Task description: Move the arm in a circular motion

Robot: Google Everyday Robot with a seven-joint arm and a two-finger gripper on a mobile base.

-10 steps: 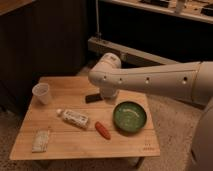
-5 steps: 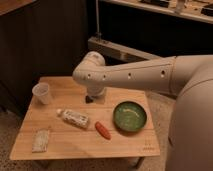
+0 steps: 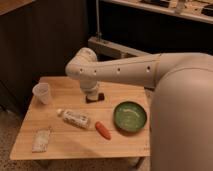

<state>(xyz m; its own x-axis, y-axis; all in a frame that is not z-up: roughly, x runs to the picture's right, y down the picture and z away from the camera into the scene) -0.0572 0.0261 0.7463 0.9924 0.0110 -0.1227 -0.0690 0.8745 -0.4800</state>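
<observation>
The arm is large, smooth and off-white, with small dark dots along its casing. It reaches in from the right across the back of the wooden table. Its rounded joint hangs over the table's back middle. A short segment drops from that joint toward the tabletop. The gripper is at the far end of that segment, and part of it shows.
On the table are a clear plastic cup at the back left, a small dark object under the arm's short segment, a white tube, a red-orange item, a green bowl and a flat packet. Dark cabinets stand behind.
The arm's joint has swung left across the table's back, and the arm's body now fills more of the right side. The things on the table have not moved.
</observation>
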